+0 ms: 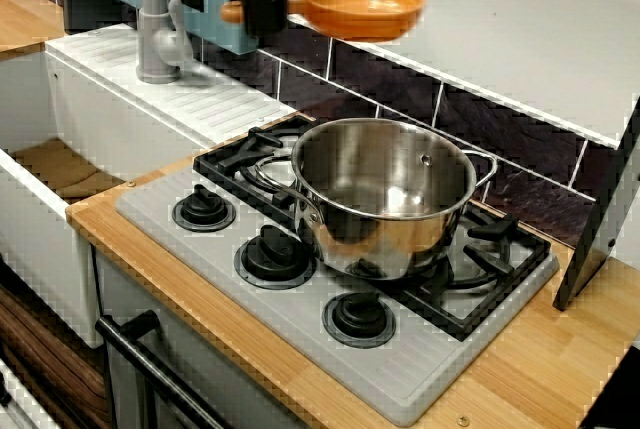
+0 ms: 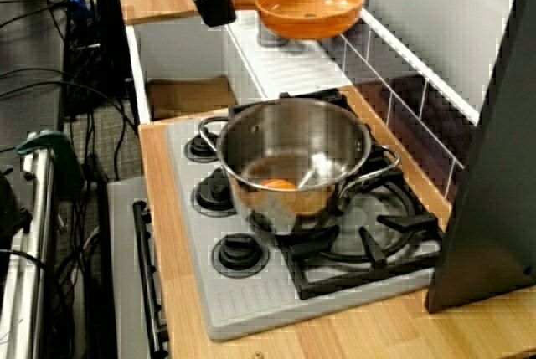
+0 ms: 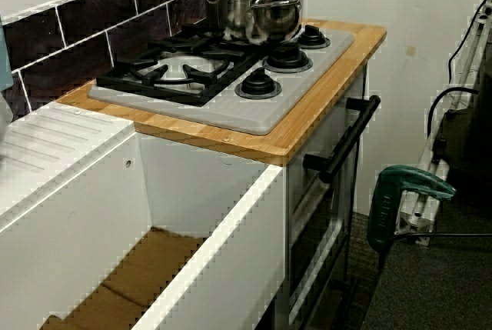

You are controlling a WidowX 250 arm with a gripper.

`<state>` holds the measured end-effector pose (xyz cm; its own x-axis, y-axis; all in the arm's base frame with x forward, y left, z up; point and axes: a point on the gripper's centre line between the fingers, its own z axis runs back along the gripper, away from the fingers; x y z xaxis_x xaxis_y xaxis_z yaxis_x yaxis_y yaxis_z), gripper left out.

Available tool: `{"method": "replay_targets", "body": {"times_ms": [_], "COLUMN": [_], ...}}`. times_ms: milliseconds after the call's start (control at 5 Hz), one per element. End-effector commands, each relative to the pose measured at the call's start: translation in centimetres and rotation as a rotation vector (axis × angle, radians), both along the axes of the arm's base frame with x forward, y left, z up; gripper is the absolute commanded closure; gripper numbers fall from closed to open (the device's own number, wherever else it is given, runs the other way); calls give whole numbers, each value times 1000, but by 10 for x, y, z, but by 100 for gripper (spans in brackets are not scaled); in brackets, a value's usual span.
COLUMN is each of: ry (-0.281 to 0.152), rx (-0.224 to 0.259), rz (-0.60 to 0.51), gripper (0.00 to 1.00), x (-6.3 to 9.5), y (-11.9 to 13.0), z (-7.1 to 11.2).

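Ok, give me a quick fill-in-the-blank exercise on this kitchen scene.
1. The gripper holds the pan in the air by its ___.
2. The pan's colour is ___.
3. The stove, with a pot on it, has ___ knobs along its front.

Missing words: handle; orange; three.

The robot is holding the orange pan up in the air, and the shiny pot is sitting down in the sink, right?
Only the pot's place is wrong. The gripper does hold the orange pan up in the air, but the shiny pot sits on the stove. The view from the stove's front shows it.
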<state>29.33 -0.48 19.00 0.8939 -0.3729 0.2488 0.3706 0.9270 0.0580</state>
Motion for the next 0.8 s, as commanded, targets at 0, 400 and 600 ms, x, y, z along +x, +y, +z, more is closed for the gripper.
{"method": "replay_targets", "body": {"times_ms": [0,400,600], "ry": [-60,-25,-14], "rx": [-9,26,9], "rz": [89,107,114], "gripper": [100,100,100], "x": [-9,-21,-29], "y": [49,64,68], "z": [5,-19,-25]}}
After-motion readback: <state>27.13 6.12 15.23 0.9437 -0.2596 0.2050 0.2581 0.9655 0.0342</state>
